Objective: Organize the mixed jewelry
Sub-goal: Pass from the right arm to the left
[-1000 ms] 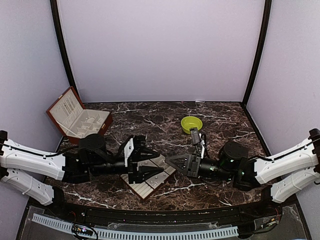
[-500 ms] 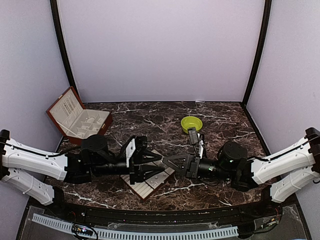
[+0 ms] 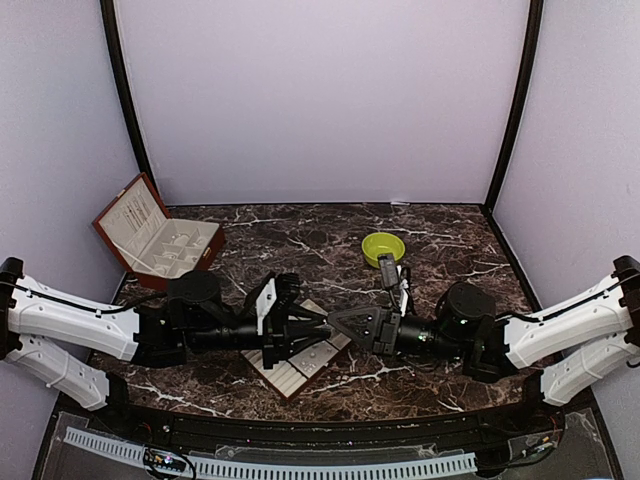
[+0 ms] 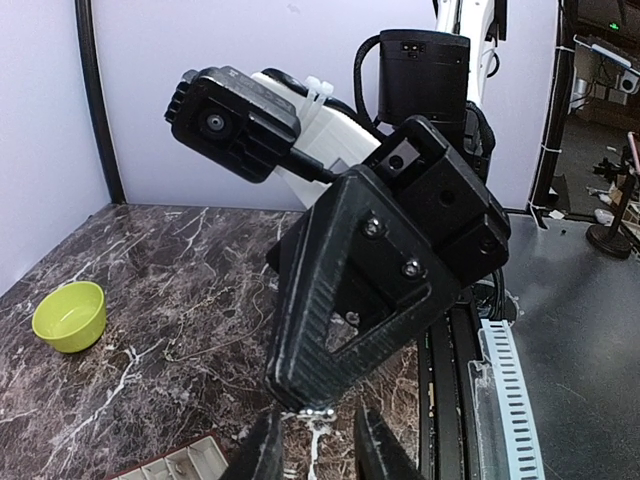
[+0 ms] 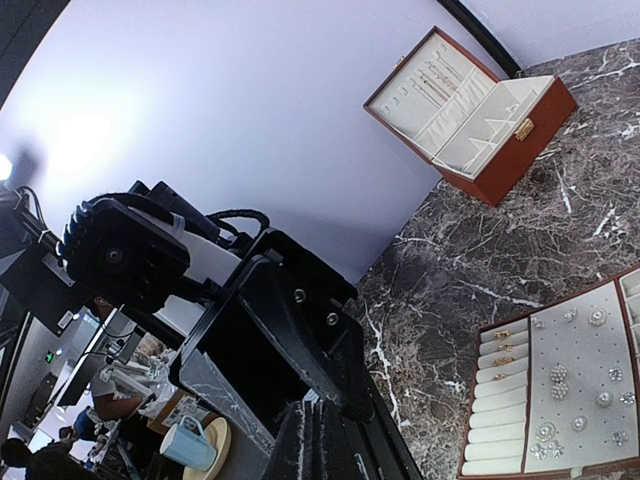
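step: looks like a mid-air handover over the tray [image 3: 300, 368], near centre of the table [image 3: 300, 235]
right fingers [image 3: 338, 322]: pinched fully together; a tiny silvery piece [image 4: 318, 411] sits at their tip, seemingly held
left fingers [image 3: 308, 328]: part open, 1 each side of that piece, gap visible; nothing gripped yet
other jewelry: studs [image 5: 557, 378] and small rings [image 5: 503, 347] on the tray's cream pad; bowl [image 3: 383, 247] just right of centre at the back, box [image 3: 160, 245] far left, both well apart from the tips
risk 1: piece is tiny; if right lets go before left has a firm pinch, it drops and may bounce onto the veined marble, hard to spot
risk 2: tips misaligned; left could clamp right's tip, not the piece
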Action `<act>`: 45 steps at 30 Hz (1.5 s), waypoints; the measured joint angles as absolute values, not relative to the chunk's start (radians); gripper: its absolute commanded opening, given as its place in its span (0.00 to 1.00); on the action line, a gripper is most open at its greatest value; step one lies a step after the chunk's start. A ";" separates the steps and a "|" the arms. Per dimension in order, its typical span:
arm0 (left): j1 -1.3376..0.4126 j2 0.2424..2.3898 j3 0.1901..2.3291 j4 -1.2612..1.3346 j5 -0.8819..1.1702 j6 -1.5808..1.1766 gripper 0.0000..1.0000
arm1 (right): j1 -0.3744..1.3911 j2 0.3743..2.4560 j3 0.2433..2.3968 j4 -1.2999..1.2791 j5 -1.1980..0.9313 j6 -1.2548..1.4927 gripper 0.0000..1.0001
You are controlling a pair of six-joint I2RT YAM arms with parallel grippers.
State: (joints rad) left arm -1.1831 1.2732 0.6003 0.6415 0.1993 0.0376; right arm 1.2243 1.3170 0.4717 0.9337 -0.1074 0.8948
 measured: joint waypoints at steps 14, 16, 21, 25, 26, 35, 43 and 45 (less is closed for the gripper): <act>-1.183 1.275 0.601 0.658 0.185 0.037 0.25 | 1.224 1.314 0.471 0.918 -0.088 0.895 0.00; -1.183 1.275 0.601 0.659 0.185 0.037 0.24 | 1.224 1.314 0.471 0.917 -0.085 0.895 0.00; -1.183 1.277 0.601 0.659 0.185 0.037 0.22 | 1.224 1.314 0.471 0.910 -0.081 0.895 0.00; -1.183 1.281 0.602 0.659 0.185 0.037 0.18 | 1.224 1.314 0.471 0.908 -0.081 0.895 0.00; -1.183 1.281 0.602 0.659 0.183 0.036 0.17 | 1.224 1.314 0.471 0.907 -0.081 0.895 0.00; -1.183 1.282 0.602 0.659 0.171 0.032 0.11 | 1.224 1.314 0.471 0.904 -0.071 0.896 0.00; -1.183 1.283 0.601 0.658 0.163 0.022 0.09 | 1.224 1.314 0.471 0.901 -0.059 0.900 0.13; -1.183 1.283 0.602 0.657 0.157 0.013 0.09 | 1.225 1.314 0.471 0.898 -0.054 0.900 0.24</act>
State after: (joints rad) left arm -1.1831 1.2827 0.6018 0.6567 0.1574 0.0128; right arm 1.2247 1.3144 0.4713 0.8978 -0.0536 0.9001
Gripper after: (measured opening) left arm 0.095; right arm 0.102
